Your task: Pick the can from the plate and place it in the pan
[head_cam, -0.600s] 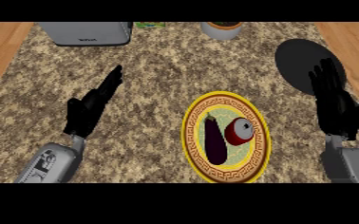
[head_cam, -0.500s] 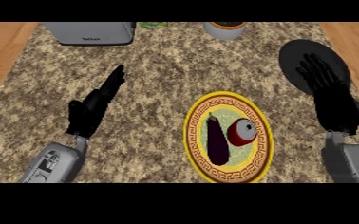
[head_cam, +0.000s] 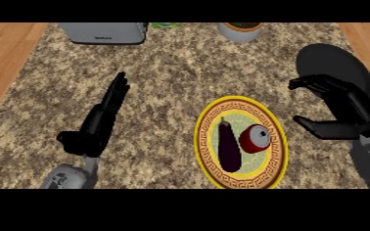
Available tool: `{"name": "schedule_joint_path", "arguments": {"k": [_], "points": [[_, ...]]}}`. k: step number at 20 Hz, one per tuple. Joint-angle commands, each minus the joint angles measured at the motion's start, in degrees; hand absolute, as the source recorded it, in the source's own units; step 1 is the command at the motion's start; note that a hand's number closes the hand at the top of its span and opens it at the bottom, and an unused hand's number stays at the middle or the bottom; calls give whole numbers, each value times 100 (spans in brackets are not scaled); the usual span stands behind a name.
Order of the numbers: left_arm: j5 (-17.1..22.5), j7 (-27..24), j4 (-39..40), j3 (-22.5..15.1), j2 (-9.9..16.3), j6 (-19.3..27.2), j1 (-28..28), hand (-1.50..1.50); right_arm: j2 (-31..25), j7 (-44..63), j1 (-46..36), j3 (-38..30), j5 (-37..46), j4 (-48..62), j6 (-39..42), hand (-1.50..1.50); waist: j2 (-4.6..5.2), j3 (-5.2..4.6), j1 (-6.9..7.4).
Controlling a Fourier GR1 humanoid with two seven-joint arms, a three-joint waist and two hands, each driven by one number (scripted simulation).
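A red can [head_cam: 254, 138] with a silver top stands upright on the yellow patterned plate [head_cam: 241, 180], right of a dark purple eggplant [head_cam: 229, 145]. The black pan [head_cam: 331, 64] sits at the counter's right edge, behind the plate. My right hand [head_cam: 338, 108] hovers just right of the plate and in front of the pan, open, with fingers bent toward the can and thumb spread below; it holds nothing. My left hand [head_cam: 101, 120] rests open on the left, fingers straight and pointing away.
A grey toaster [head_cam: 103, 32] stands at the back left. A pale pot [head_cam: 241, 30] stands at the back centre, with something green [head_cam: 166, 25] beside the toaster. Wooden floor shows past the left [head_cam: 18, 49] and right edges of the speckled counter [head_cam: 173, 78].
My right hand has swung left and lowered from over the pan toward the plate, its fingers turning toward the can. The left hand has drawn back a little and turned.
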Motion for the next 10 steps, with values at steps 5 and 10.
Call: {"name": "schedule_joint_path", "arguments": {"k": [5, 10], "points": [[-89, -327, -177, 22, -131, 27, 434, 0, -1016, -1813, -76, -145, 1275, 540, 1099, -150, 10, 8, -67], [-67, -86, -104, 129, -144, -64, 230, 0, -1273, -1397, -775, 145, 1778, 582, 1300, -150, 17, 2, -63]]}}
